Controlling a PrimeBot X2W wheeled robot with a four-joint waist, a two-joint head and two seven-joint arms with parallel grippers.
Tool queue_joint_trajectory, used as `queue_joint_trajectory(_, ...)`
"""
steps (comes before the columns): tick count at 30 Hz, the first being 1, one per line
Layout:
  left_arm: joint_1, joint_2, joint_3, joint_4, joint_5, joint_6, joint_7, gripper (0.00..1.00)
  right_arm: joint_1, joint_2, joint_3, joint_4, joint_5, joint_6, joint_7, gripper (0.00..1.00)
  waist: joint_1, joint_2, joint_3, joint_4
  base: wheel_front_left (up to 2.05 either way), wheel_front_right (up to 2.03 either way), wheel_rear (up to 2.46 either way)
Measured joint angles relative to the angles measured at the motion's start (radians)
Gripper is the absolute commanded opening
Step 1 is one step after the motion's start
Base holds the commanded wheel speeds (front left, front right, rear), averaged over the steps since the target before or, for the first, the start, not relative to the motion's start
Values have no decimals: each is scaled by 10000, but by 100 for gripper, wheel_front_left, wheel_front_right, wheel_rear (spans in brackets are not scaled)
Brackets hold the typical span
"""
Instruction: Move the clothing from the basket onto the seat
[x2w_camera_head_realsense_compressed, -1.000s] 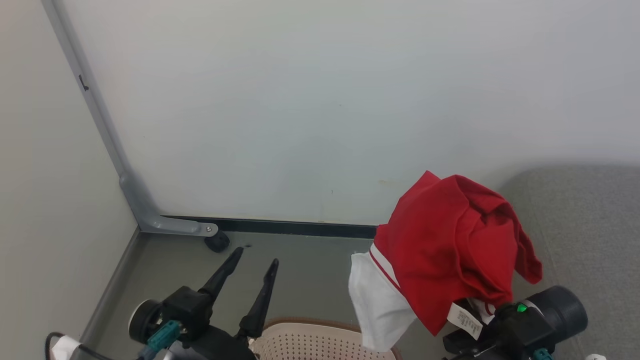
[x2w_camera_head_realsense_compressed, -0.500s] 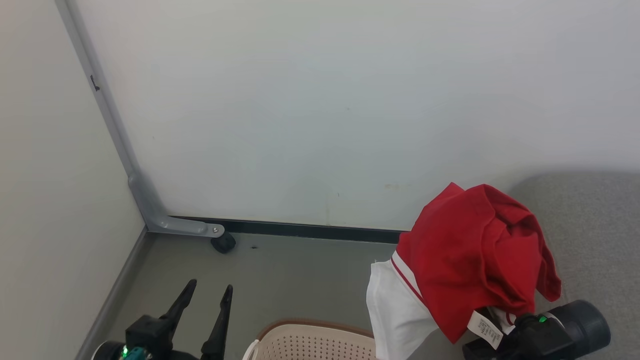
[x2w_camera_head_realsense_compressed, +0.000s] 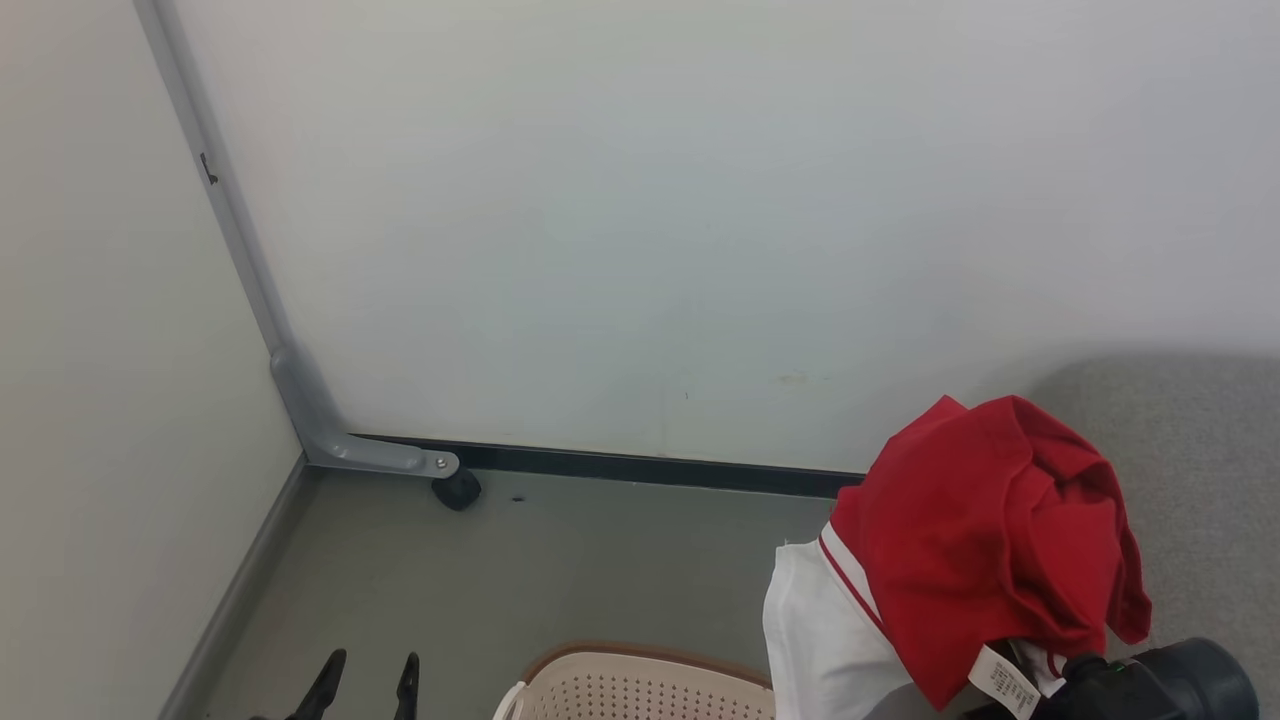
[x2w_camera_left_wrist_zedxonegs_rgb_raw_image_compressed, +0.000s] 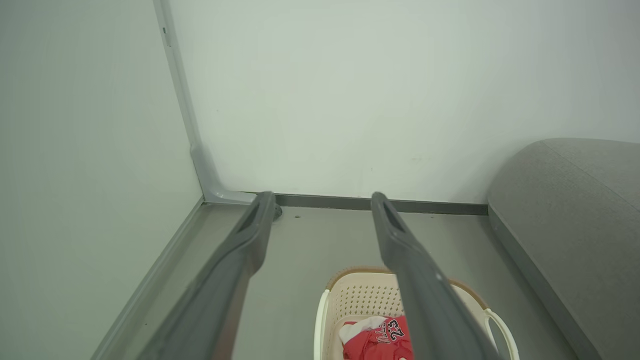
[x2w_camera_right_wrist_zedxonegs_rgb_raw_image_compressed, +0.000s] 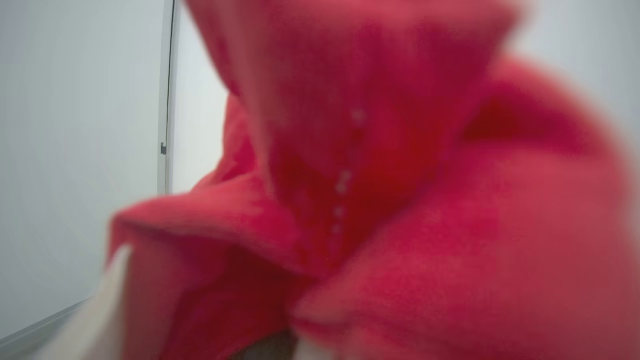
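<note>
Head view first. Spotted a red garment (x2w_camera_head_realsense_compressed: 990, 530) bunched up and draped over the right gripper (x2w_camera_head_realsense_compressed: 1105, 688) at the lower right, held up off the floor (x2w_camera_head_realsense_compressed: 560, 570). Saw a white panel (x2w_camera_head_realsense_compressed: 820, 640) edged with a red stripe hanging off its left side and a care label (x2w_camera_head_realsense_compressed: 1003, 682) dangling at the bottom. Couldn't see through the cloth to that gripper's fingertips, so couldn't tell pinched from loose. Saw the grey seat (x2w_camera_head_realsense_compressed: 1200, 450) behind and to the right of the garment, no telling whether touching or not. Caught just the tips of the left gripper (x2w_camera_head_realsense_compressed: 368, 685) poking up at the bottom left, apart, holding nothing. Noticed the cream basket (x2w_camera_head_realsense_compressed: 640, 690) with its brown rim at the bottom edge, between the two grippers. Also clocked a grey frame leg (x2w_camera_head_realsense_compressed: 330, 440) with a black castor (x2w_camera_head_realsense_compressed: 458, 490) back in the corner.

Left wrist view next. Looked down between two dark fingers (x2w_camera_left_wrist_zedxonegs_rgb_raw_image_compressed: 235, 280) spread wide, gripping nothing, up above the basket. Found a red jersey (x2w_camera_left_wrist_zedxonegs_rgb_raw_image_compressed: 377, 337) with a white bit and the number 23 lying in the bottom of that basket. Had the seat off to the right, near the basket but not touching it.

Right wrist view last. Got blurry red fabric right up against the lens, plus a pale scrap at the lower left and a grey upright (x2w_camera_right_wrist_zedxonegs_rgb_raw_image_compressed: 167, 90) against the pale wall (x2w_camera_right_wrist_zedxonegs_rgb_raw_image_compressed: 60, 150).
</note>
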Motion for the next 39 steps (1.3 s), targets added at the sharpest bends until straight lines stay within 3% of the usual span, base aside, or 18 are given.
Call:
queue_joint_trajectory(28,953,-1007,612,-257,1233,-113,0,100,349,151,-251,-59,71,-82,0,0,0,0,-132,-8,0,0,0)
queue_joint_trajectory(36,982,-1103,740,-307,1429,-380,0,100,351,174,-282,-48,71,-82,2,0,0,0,-109,-18,0,0,0)
queue_joint_trajectory(38,1006,-1108,731,-337,1467,-583,0,100,351,176,-318,-48,71,-82,0,0,0,0,-102,-23,0,0,0)
queue_joint_trajectory(39,1051,-1114,560,-426,1513,-970,0,100,351,180,-341,-46,71,-82,2,0,0,0,-94,-26,0,0,0)
